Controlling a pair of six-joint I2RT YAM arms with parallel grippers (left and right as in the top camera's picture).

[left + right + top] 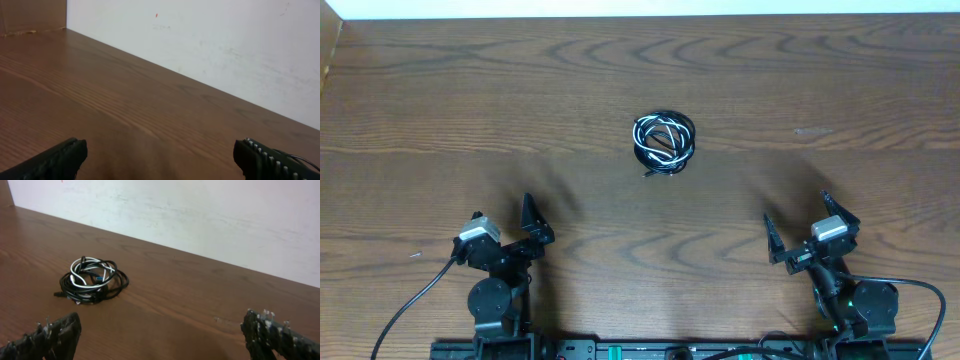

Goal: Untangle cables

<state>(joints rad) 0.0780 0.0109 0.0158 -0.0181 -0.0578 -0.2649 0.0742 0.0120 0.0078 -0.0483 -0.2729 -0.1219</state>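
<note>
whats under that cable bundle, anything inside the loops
The cable bundle, black and white strands, lies straight on the wooden table. Bare wood shows through gaps in its loops; nothing else appears inside. Anything directly beneath the overlapping strands is covered.

A tangled coil of black and white cables (663,143) (loosely looped together) is laid flat at mid-table.

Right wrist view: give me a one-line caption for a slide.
Open right end effector facing a tangled bundle of black and white cables on the wooden table, white wall behind.
</note>
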